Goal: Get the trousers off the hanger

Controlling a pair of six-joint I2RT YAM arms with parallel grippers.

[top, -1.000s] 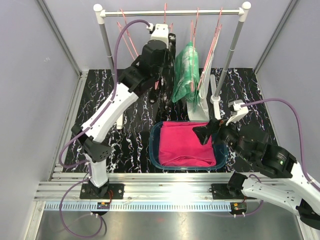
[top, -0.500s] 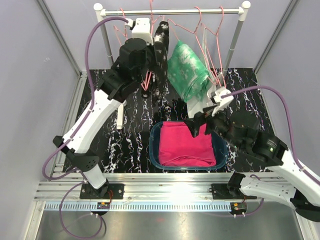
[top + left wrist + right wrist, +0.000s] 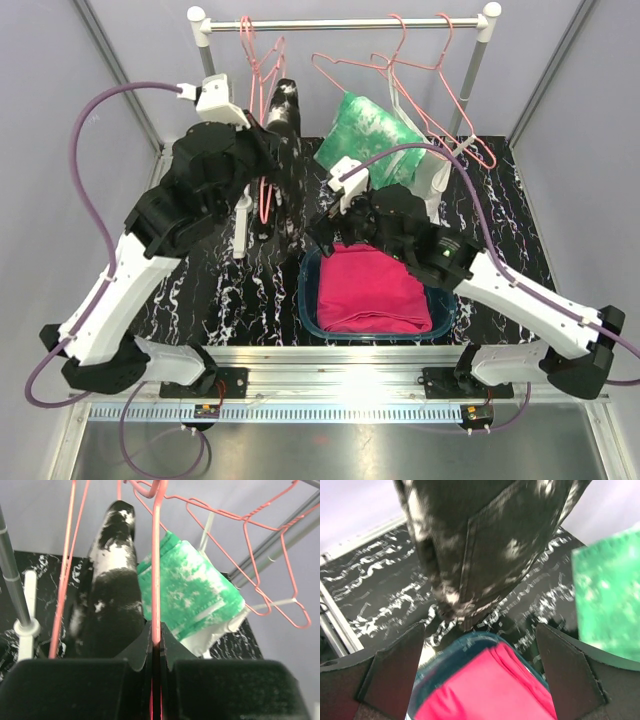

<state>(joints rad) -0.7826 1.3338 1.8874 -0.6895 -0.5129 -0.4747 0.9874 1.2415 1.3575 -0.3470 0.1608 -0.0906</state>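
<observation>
The black trousers with white splashes (image 3: 283, 125) hang on a pink hanger (image 3: 156, 580) from the rail (image 3: 340, 23). My left gripper (image 3: 268, 158) is shut on that hanger's wire (image 3: 156, 635), with the black trousers (image 3: 110, 590) just beyond it. The green-and-white tie-dye trousers (image 3: 370, 135) hang to the right, and also show in the left wrist view (image 3: 190, 595). The magenta trousers (image 3: 372, 290) lie folded in the teal bin (image 3: 308, 300). My right gripper (image 3: 322, 232) is open and empty over the bin's far left corner, just below the black trousers' hem (image 3: 470, 605).
Several empty pink hangers (image 3: 430, 80) hang tilted on the rail's right half. The rack's two upright posts (image 3: 212, 90) (image 3: 468, 90) stand on a black marbled mat (image 3: 200, 290). Grey walls close in both sides.
My left arm pulled left and toward me with the hanger, and the hangers swung. My right arm swung left across the bin to under the black trousers.
</observation>
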